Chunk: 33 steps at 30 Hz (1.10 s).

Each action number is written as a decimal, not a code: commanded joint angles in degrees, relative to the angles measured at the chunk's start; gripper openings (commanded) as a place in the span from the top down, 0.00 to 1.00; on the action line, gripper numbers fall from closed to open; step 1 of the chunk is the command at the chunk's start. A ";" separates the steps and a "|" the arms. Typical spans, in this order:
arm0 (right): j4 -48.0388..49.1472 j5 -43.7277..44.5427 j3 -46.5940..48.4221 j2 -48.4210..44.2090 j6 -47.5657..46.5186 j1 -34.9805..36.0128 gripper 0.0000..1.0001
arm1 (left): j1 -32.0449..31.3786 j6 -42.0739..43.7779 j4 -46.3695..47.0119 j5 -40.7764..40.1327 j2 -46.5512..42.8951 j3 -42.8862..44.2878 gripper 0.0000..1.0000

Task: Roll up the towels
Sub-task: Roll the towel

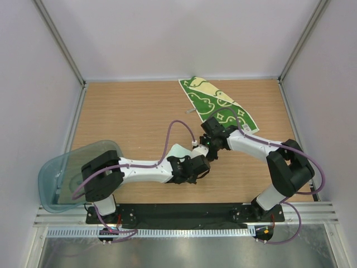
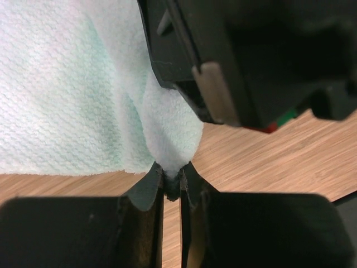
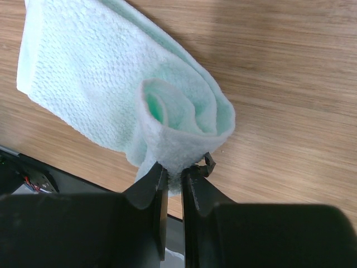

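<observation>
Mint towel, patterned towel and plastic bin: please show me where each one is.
mint towel (image 3: 89, 72): right wrist view, flat textured part.
patterned towel (image 1: 215, 103): top external view, middle of the cloth.
plastic bin (image 1: 53, 178): top external view, left wall.

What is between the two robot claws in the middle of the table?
The pale mint towel. The left gripper and the right gripper each pinch a fold of it. This is clearest in the two wrist views.
</observation>
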 commanded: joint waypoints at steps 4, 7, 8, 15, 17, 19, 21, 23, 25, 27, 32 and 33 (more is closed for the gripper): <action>-0.64 -0.72 0.39 -0.28 -0.94 0.37 0.66 | -0.08 -0.08 4.60 1.23 -3.75 -1.01 1.00; -1.61 -0.37 1.87 0.86 -2.35 0.37 0.50 | 0.19 -0.26 5.21 4.66 -4.72 -2.24 1.00; -1.87 0.07 2.23 1.47 -2.70 0.29 0.49 | 0.27 -0.26 5.04 5.28 -4.63 -2.24 1.00; -3.28 2.61 3.73 4.47 -4.46 0.02 0.47 | 0.45 -1.93 5.13 5.63 -6.21 -4.79 1.00; -3.37 3.14 3.55 4.82 -4.81 -0.33 0.47 | 0.63 -2.28 5.48 5.63 -6.91 -5.40 1.00; -3.63 4.02 3.47 5.00 -4.99 -0.59 0.48 | 0.89 -2.72 5.65 5.81 -7.27 -5.76 1.00; -3.72 4.11 3.38 4.91 -5.25 -1.03 0.51 | 1.07 -2.81 5.92 5.90 -7.79 -6.46 1.00; -3.81 4.46 3.46 4.91 -5.34 -1.21 0.66 | 1.24 -3.07 6.35 6.07 -8.14 -6.90 1.00; -4.33 4.99 3.90 5.08 -5.43 -1.30 0.91 | 1.42 -3.24 6.88 6.42 -8.67 -7.52 1.00; -4.86 5.34 4.60 5.35 -5.78 -1.38 0.98 | 1.68 -3.33 7.32 6.77 -8.94 -8.21 1.00; -6.97 7.97 6.28 5.70 -6.92 -1.82 0.61 | 2.03 -4.04 8.20 7.39 -9.55 -9.27 1.00; -7.58 8.50 6.89 5.79 -7.18 -2.17 0.52 | 2.03 -4.12 8.38 7.39 -9.81 -9.53 1.00</action>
